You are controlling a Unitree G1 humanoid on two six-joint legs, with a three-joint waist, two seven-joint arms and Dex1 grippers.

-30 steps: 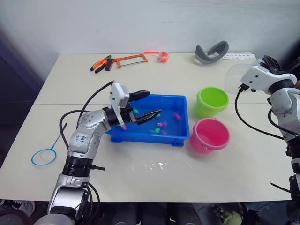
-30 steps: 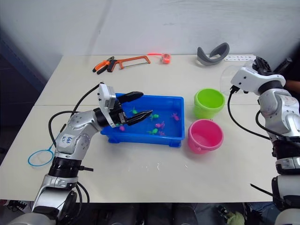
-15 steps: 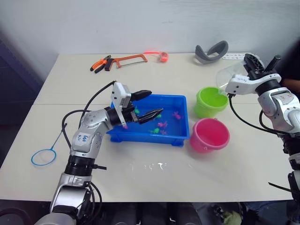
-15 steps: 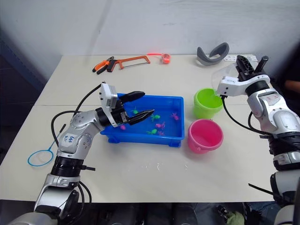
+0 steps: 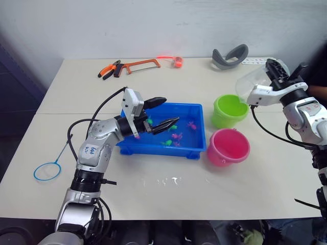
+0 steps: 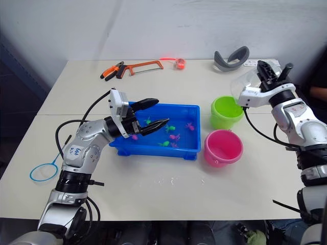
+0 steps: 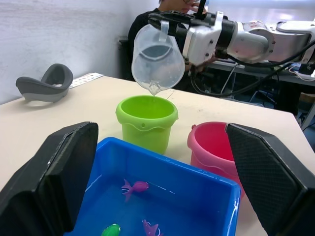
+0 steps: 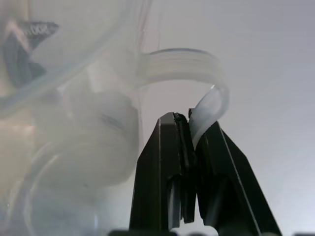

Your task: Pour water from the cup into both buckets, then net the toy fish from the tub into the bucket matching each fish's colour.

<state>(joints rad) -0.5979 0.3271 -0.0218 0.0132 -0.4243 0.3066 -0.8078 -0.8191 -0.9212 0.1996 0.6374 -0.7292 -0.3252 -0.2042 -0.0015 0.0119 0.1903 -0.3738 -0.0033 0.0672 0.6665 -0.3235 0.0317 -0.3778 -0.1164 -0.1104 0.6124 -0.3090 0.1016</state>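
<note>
My right gripper (image 5: 278, 74) is shut on the handle of the clear cup (image 5: 251, 84). The cup is tipped with its lip down, just above the lime green bucket (image 5: 230, 110). In the left wrist view a little water hangs at the lip of the cup (image 7: 157, 59) over this bucket (image 7: 146, 120). The pink bucket (image 5: 228, 147) stands just in front of the green one. The blue tub (image 5: 163, 149) holds water and several tiny toy fish, some pink (image 5: 177, 136), some green (image 5: 167, 142). My left gripper (image 5: 170, 111) hangs open over the tub's left half, holding nothing.
A small net with a blue ring (image 5: 47, 170) lies at the table's left edge. A hacksaw and pliers (image 5: 130, 66) and a grey curved band (image 5: 231, 55) lie along the back. Water drops (image 5: 163, 180) dot the table in front of the tub. A person (image 7: 172, 7) sits behind the right arm.
The right arm swung the cup in from the far right and tipped it over the green bucket, then kept it at about the same height in the last half second. The left arm has barely moved.
</note>
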